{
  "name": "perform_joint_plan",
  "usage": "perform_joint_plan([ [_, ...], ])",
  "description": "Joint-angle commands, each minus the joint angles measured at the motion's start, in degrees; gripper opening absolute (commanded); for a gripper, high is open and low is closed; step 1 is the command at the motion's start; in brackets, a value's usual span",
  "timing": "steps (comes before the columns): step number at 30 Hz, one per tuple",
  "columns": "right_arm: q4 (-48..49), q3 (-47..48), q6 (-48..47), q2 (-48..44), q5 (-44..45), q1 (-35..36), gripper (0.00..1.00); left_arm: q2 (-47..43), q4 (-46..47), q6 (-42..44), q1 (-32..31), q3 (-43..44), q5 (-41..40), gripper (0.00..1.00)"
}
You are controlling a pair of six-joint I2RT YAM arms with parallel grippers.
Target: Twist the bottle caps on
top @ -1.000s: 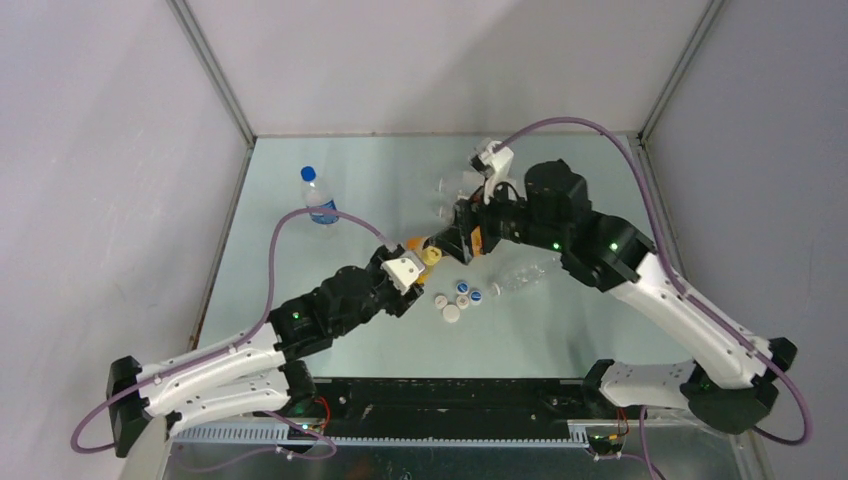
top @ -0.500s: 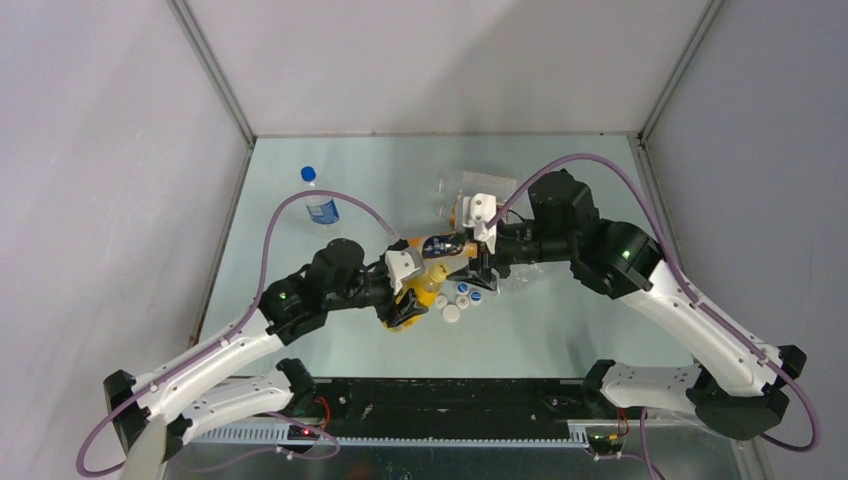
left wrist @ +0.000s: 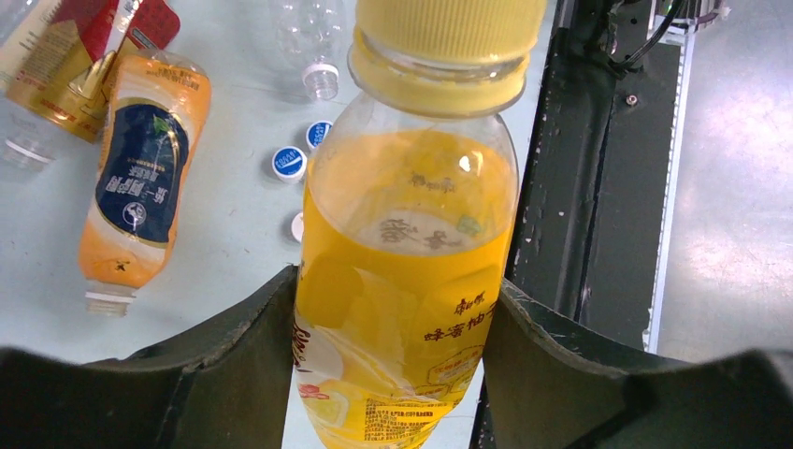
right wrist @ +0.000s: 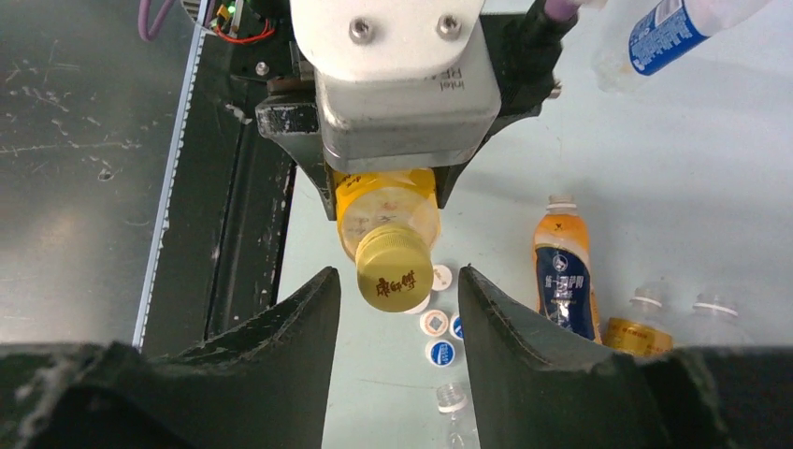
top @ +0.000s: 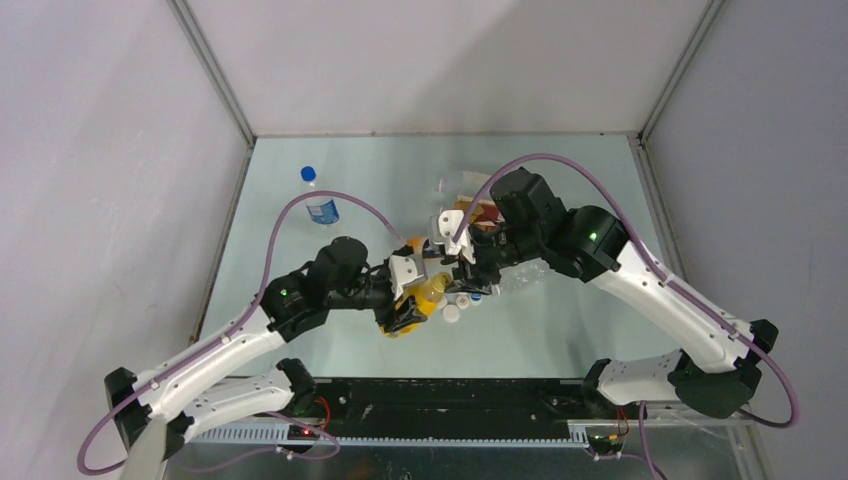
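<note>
My left gripper [top: 408, 305] is shut on the orange-yellow bottle [top: 428, 293] and holds it above the table, neck towards the right arm. In the left wrist view the bottle [left wrist: 407, 271] fills the gap between the fingers [left wrist: 234, 355], with its yellow cap [left wrist: 449, 37] seated on the neck. My right gripper [top: 462, 268] is open and faces that cap. In the right wrist view the yellow cap [right wrist: 396, 271] sits in line with the open gap, touching neither finger. Loose blue and white caps [right wrist: 439, 353] lie on the table below.
An orange bottle with a dark-blue label [left wrist: 140, 187] lies uncapped beside a gold-and-red one [left wrist: 75, 56]. Clear bottles [right wrist: 451, 398] lie near the caps. A capped blue-label bottle [top: 318, 200] stands at the back left. The black base rail [left wrist: 598, 187] runs along the near edge.
My left arm has drawn back towards the near edge, the yellow bottle now tilted in its jaws. My right gripper has shifted a little towards the near edge and come lower.
</note>
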Motion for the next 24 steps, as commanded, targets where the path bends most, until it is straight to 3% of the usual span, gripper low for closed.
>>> perform_joint_plan([
  [1, -2.2, 2.8, -2.0, 1.0, -1.4, 0.4, 0.51, -0.3, 0.6, 1.6, 0.4, 3.2, 2.0, 0.0],
  [11, -3.3, 3.4, -2.8, 2.2, -1.8, 0.5, 0.44, 1.1, 0.8, 2.2, 0.3, 4.1, 2.2, 0.0],
  [24, -5.9, 4.3, -3.2, 2.3, -2.0, -0.5, 0.42, 3.6, 2.7, 1.4, 0.3, 4.7, 1.6, 0.0],
])
